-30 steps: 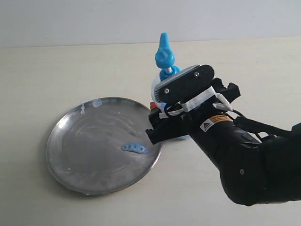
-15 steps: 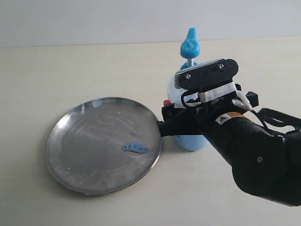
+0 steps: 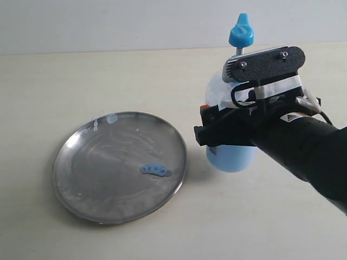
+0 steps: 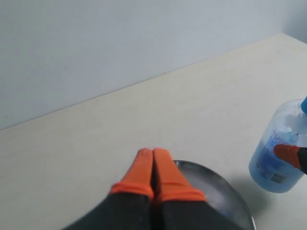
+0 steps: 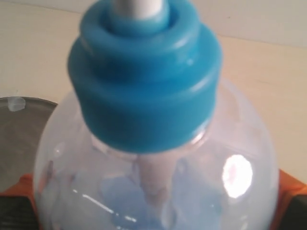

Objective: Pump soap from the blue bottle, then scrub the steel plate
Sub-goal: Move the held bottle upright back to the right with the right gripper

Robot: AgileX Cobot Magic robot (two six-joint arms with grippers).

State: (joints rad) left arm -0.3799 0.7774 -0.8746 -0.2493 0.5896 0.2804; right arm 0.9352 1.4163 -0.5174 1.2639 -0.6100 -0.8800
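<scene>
The right pincer (image 3: 217,130) gripped the blue bottle (image 3: 234,156) around its body, pads pressed to both sides. It held the bottle upright beside the steel plate (image 3: 92,179) on the table (image 3: 162,70). The left pincer (image 4: 153,175) was closed on nothing, high above the table. A soap (image 3: 155,170) blob lay on the plate, so pumping looked done. The next move called for standing the bottle clear, letting go, then scrubbing.

bright even light, soft shadows, blurry wrist close-ups.
</scene>
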